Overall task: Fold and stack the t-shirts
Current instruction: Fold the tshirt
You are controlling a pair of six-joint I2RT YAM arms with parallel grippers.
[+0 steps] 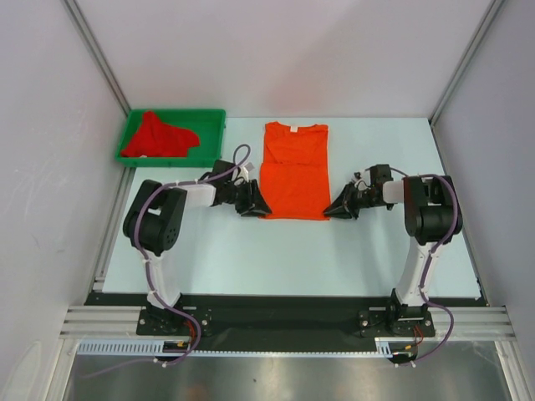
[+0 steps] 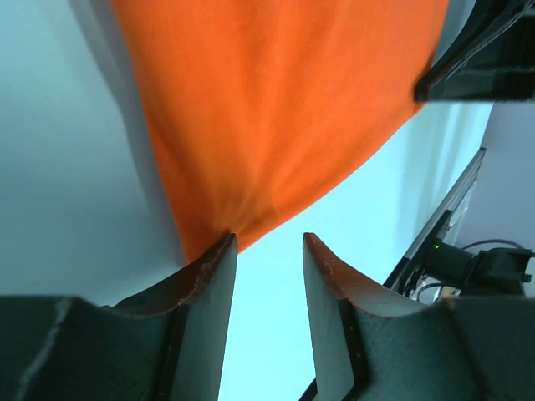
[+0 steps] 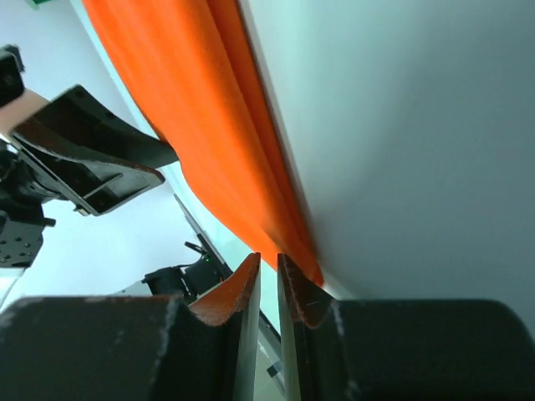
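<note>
The left tool [image 2: 267,242] is standing with its fingers [image 2: 209,280] apart, pale surface [image 1: 251,251] showing through the gap, and one fingertip is touching the near left corner of the bright orange t-shirt [image 1: 294,171]. No cloth is lying between the two fingers.

The right tool [image 3: 269,261] is holding its fingers drawn almost together, leaving only a thin slit. The shirt's near right corner is ending just beside the outer fingertip, and it cannot be told from the wrist view whether any hem is being pinched.

Both arms are reaching in low from opposite sides, each tool pointing at a near corner of the orange tee. The garment is lying flat in the middle of the surface as a long narrow shape, its collar and small white neck label [image 1: 294,128] facing the far side.

Well apart, at the far left, the deeper red t-shirt [image 1: 159,138] is sitting crumpled inside the green plastic tray [image 1: 175,112].
</note>
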